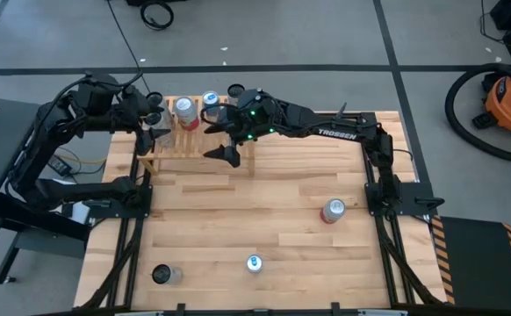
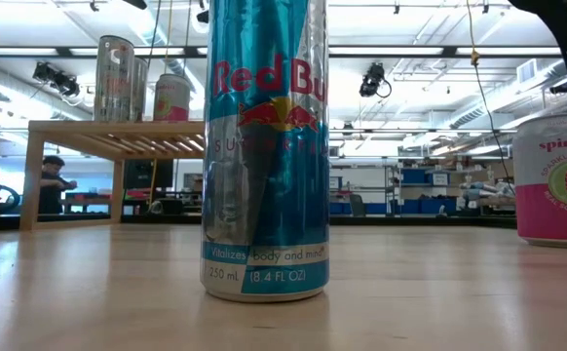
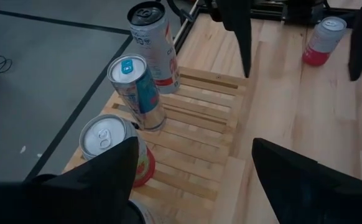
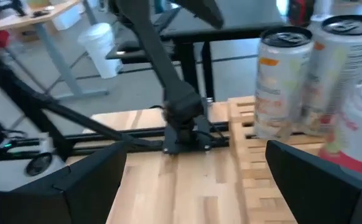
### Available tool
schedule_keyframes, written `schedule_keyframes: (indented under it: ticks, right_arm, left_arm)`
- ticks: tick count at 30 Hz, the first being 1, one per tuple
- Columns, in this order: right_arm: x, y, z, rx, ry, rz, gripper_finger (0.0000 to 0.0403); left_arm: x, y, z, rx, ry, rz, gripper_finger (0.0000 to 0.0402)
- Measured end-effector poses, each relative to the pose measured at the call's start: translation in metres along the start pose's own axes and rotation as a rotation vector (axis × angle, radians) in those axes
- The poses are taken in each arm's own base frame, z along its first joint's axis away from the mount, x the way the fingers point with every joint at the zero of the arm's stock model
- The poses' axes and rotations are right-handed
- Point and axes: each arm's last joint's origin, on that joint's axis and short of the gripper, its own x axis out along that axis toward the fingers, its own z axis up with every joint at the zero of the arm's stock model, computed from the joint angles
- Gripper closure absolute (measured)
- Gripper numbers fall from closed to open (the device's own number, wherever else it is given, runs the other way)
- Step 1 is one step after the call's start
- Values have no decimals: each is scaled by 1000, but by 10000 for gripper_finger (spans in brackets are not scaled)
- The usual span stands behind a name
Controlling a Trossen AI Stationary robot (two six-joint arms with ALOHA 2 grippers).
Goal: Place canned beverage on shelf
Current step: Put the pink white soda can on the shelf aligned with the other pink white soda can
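Observation:
The slatted wooden shelf (image 1: 194, 139) stands at the table's far left. Five cans stand upright on its slats: three dark-topped ones (image 3: 109, 146), a blue one (image 3: 137, 90) and a white-and-red one (image 3: 153, 46). My right gripper (image 1: 222, 140) hovers open over the shelf's right part, with nothing between its fingers (image 4: 199, 180). My left gripper (image 1: 157, 132) hangs open above the shelf's left end, also with nothing between its fingers (image 3: 193, 180). Three more cans stand on the table: a pink one (image 1: 332, 211), a blue one (image 1: 254, 262) and a dark-topped one (image 1: 163, 275).
In the low view the blue can (image 2: 266, 146) stands close in front, the pink can (image 2: 556, 175) to its right and the shelf (image 2: 118, 136) far behind. Bare planks (image 1: 264, 193) lie between the shelf and the loose cans. An orange vacuum (image 1: 510, 96) stands on the floor.

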Motion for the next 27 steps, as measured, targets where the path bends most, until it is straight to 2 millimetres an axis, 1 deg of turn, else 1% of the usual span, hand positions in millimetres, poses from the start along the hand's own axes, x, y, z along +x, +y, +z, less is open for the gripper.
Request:
schedule_keyframes:
  ticks: [2,5,8,11,14,16,20,24,27]
  right_arm:
    - [-6,-1,-1,31,57,59,7]
    - [-27,0,3,67,180,88,7]
    - [-48,3,3,41,306,3,7]
    - [-58,10,-4,42,426,-84,7]
    - [-73,24,-7,38,517,-130,7]
    - [-83,33,-10,43,578,-197,7]
    - [-89,48,-22,90,719,-326,7]
    - [-99,67,-29,173,791,-442,7]
    - [-100,82,-36,217,803,-538,7]
  left_arm:
    - [0,0,0,0,0,0,86]
    - [0,0,0,0,0,0,86]
    - [0,0,0,0,0,0,86]
    - [0,0,0,0,1,0,86]
    - [0,0,0,0,1,0,86]
    - [0,0,0,0,1,0,86]
    - [0,0,0,-1,1,0,86]
    - [0,0,0,-1,1,0,86]
    - [0,0,0,-13,1,0,86]
